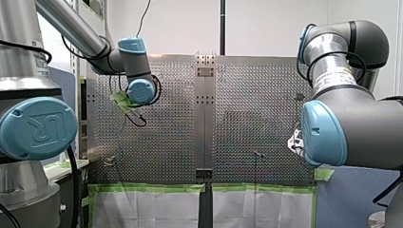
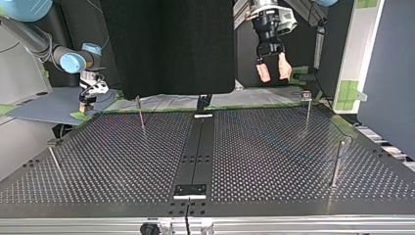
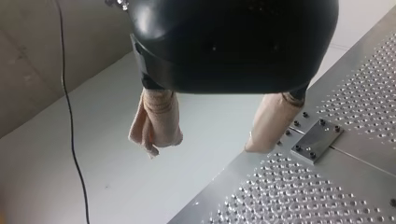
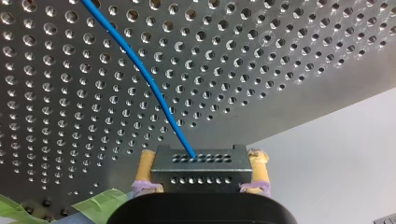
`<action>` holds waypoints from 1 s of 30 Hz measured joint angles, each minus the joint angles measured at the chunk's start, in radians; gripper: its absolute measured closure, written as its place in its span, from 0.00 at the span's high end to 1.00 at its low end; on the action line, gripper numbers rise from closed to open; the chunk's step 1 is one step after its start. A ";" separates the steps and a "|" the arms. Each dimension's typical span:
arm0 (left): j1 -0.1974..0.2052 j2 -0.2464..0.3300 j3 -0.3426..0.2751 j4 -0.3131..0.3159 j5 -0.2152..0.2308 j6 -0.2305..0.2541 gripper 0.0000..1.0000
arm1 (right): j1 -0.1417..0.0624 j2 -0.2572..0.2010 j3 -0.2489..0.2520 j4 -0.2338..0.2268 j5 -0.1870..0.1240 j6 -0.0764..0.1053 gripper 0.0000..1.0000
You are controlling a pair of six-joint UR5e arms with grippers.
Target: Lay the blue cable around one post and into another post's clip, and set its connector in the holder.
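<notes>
In the right wrist view my right gripper is shut on a dark perforated connector block, its yellow pads pressing both sides. The blue cable runs out of the block and away over the perforated table. In the top view this gripper hangs at the far left corner of the table. My left gripper hovers above the far edge at the top view's right, open, with beige pads and nothing between them. Thin posts stand on the table.
More posts stand at the top view's near left and far right. A centre rail carries a small metal bracket near the front edge. A bolted plate lies under my left gripper. Green tape marks the table edge.
</notes>
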 joint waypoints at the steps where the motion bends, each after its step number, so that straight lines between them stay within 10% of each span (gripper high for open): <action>1: 0.007 0.001 -0.008 0.005 0.005 -0.005 1.00 | 0.000 0.000 0.000 0.000 0.000 0.000 0.00; 12: 0.097 -0.019 -0.100 0.037 0.092 -0.053 1.00 | 0.002 0.000 0.000 -0.001 0.000 -0.001 0.00; 30: 0.252 -0.156 -0.178 0.025 0.247 -0.001 1.00 | 0.010 0.000 0.000 -0.005 -0.001 -0.009 0.00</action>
